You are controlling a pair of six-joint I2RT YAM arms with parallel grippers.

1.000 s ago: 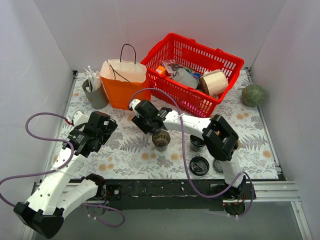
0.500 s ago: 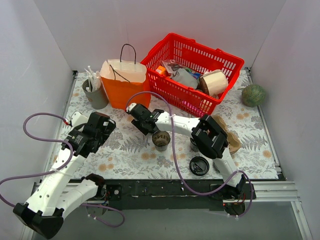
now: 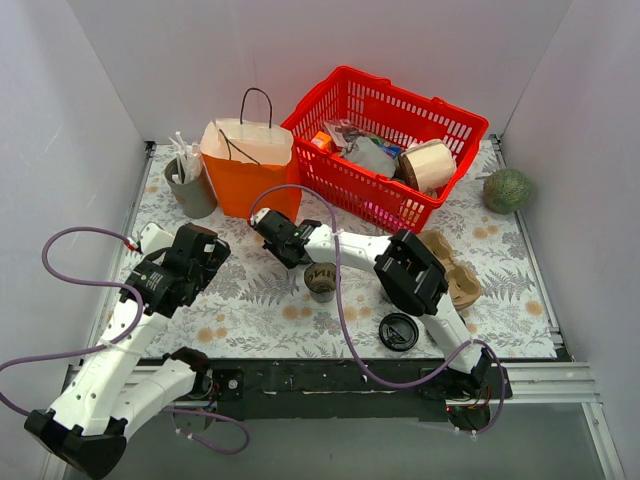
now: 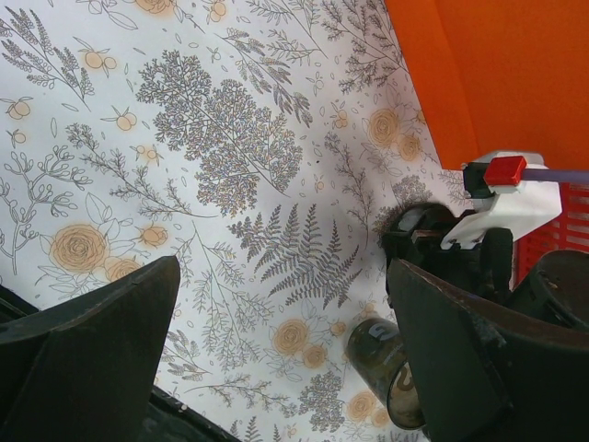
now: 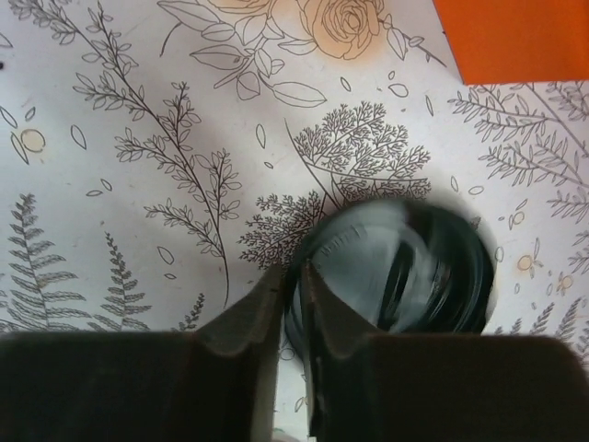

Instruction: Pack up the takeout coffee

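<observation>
Standing upright near the middle of the floral table mat (image 3: 250, 300): takeout coffee cup (image 3: 320, 280), dark outside, brown inside, top uncovered.

Right gripper (image 5: 294, 269): between 10 and 11 o'clock of the cup, just beside it, close to the foot of the orange paper bag (image 3: 248, 172). Fingers drawn almost together, pinching the rim of a black lid (image 5: 405, 276) at the lid's 9 o'clock edge, one finger outside the rim and one over it. The lid shows glossy and blurred in the wrist view. It cannot be made out from above.

Left gripper (image 4: 283, 276): at 9 o'clock of the cup, well apart, above the mat. Jaws spread wide, nothing between them.

Other items, placed from the cup:
- Loose black lid (image 3: 398, 330), 4 o'clock, flat on the mat.
- Cardboard cup carrier (image 3: 455, 280), 3 o'clock, partly behind the right arm.
- Orange paper bag, 11 o'clock, upright, dark cord handles.
- Red basket (image 3: 350, 190), 1 o'clock, touching the bag's side, holding assorted packets.
- Grey holder (image 3: 190, 192), 10 o'clock, white utensils standing in it.
- Green melon (image 3: 507, 190), 2 o'clock, near the right wall.
</observation>
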